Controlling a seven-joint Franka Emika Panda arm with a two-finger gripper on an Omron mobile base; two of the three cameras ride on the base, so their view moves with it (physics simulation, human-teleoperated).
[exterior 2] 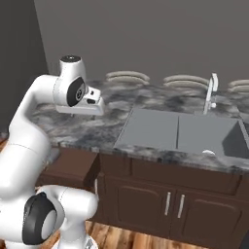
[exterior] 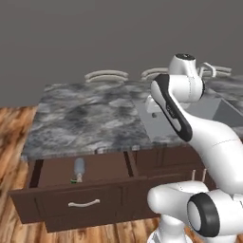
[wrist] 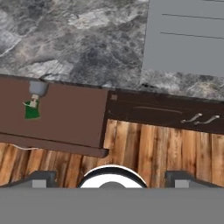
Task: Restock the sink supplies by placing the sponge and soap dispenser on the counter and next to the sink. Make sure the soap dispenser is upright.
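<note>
The soap dispenser [exterior: 79, 167] lies on its side in the open brown drawer [exterior: 57, 173], its tan nozzle toward the drawer front; from the hand it shows as a grey bottle [wrist: 37, 89]. The green sponge [wrist: 32, 111] lies right at the nozzle tip, also seen as a green sponge [exterior: 74, 181] from the left base. The dark marbled counter [exterior: 90, 118] spans above the drawer, with the grey sink [exterior 2: 160, 129] set in to its right. My gripper [wrist: 111, 179] hangs high over the floor in front of the cabinets, open and empty, its fingertips [wrist: 43, 177] wide apart.
A faucet [exterior 2: 210, 92] rises behind the sink. Dark cabinet doors [exterior 2: 170, 204] with handles stand below the sink. The pulled-out drawer front [exterior: 84, 204] juts over the wooden floor [wrist: 153, 148]. Chair backs [exterior: 107, 76] show beyond the counter.
</note>
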